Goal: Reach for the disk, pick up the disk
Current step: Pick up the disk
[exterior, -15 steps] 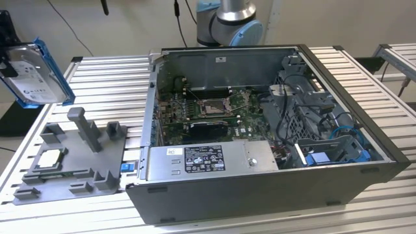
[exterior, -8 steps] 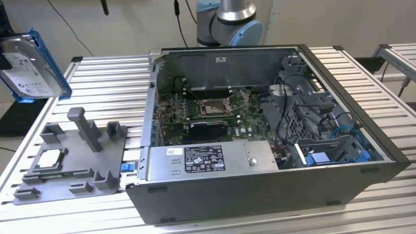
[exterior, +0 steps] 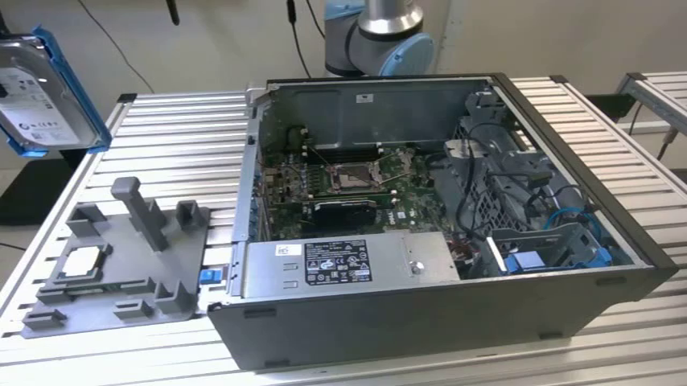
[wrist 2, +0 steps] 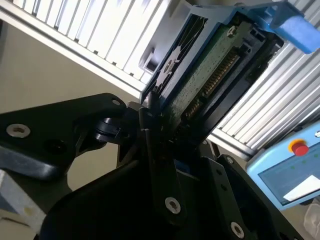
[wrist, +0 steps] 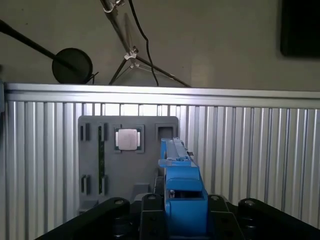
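In the second wrist view the gripper (wrist 2: 170, 131) is closed onto one short end of the disk (wrist 2: 210, 75). Its black fingers (wrist 2: 150, 135) press flat against both broad faces, with no gap left between pad and metal. The relation that matters is already settled: the disk does not lie off to any side of the fingers but sits between them. Its long axis runs straight out along the gripper's own line, with the green circuit-board face and the connector row turned toward that camera. In the first wrist view the same piece is seen edge-on, and its blue bracket (wrist: 182, 192) rises between the two black jaw blocks. Beyond it lies the grey fixture tray (wrist: 95, 170) with the small silver processor chip (wrist: 127, 139) seated in a pocket. The tray rests on the slatted aluminium table (wrist: 260, 150) well clear of the disk, so I judge the pick as made and the load carried. In the exterior view the disk (exterior: 43, 92) hangs at the upper left of the frame, high above the table (exterior: 172, 145). It stands nearly upright with its white label facing the camera and the blue frame along its edges. The tray (exterior: 161, 241) is below it at lower left. Farther off, the open computer case (exterior: 429, 322) fills the centre and right, and the arm's base (exterior: 381, 36) stands behind it at top centre.
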`<action>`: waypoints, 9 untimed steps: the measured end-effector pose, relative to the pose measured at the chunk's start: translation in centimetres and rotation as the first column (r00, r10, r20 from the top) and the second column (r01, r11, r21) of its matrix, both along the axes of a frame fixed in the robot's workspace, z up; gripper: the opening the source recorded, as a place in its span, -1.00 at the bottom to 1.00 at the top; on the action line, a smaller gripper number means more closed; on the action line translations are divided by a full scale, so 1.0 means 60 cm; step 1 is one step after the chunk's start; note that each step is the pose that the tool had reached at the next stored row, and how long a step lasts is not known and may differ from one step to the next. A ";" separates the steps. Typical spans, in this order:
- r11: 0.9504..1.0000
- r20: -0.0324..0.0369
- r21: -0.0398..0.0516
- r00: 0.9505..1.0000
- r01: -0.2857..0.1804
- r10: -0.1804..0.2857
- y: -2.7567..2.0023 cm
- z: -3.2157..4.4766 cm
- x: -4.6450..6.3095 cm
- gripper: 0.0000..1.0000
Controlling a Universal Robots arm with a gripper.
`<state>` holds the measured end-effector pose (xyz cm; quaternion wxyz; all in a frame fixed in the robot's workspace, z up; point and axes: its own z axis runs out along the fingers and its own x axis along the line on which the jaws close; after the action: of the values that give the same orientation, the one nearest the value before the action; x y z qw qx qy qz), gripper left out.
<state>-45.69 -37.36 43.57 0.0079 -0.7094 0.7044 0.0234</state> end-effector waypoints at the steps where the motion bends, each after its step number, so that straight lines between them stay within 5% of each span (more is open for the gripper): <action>1: 1.000 0.000 0.000 1.000 0.000 0.000 0.0000 0.006 0.000 -1.00; 9: 1.000 0.000 0.000 1.000 0.000 0.000 0.0000 0.042 0.000 -1.00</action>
<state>-45.69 -37.37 46.10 0.0080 -0.7094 0.7044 0.0234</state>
